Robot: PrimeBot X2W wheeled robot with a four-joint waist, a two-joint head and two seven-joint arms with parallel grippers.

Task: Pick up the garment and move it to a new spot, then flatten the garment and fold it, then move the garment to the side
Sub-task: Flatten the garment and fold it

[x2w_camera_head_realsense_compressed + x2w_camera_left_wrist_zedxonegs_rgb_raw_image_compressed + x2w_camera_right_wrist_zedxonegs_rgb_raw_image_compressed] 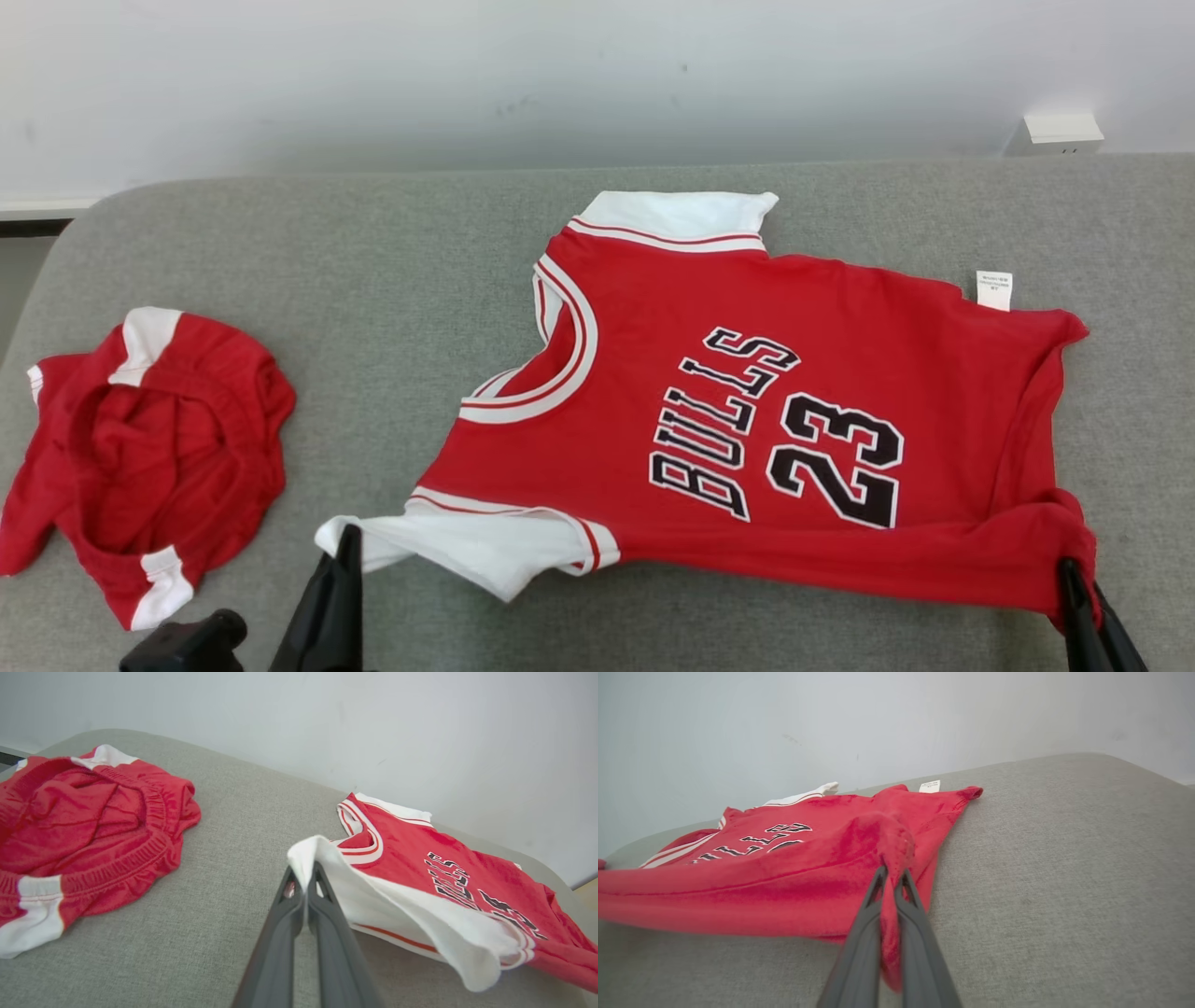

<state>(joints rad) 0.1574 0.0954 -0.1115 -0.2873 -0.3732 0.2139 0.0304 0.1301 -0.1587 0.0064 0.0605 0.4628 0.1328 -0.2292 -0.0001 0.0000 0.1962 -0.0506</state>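
A red jersey (822, 411) with white sleeves and black "BULLS 23" lettering lies spread sideways on the grey table (392, 280), collar to the left. My left gripper (347, 541) is shut on the white near sleeve, pinching its edge (306, 870) and lifting it a little. My right gripper (1072, 571) is shut on the red hem corner at the near right, with cloth bunched between the fingers (891, 877). The jersey's near edge is raised between both grips.
Crumpled red shorts (154, 448) with white trim sit at the table's left side, close to my left arm. A white wall runs behind the table, with a small white box (1060, 131) at the far right. Bare grey surface lies between shorts and jersey.
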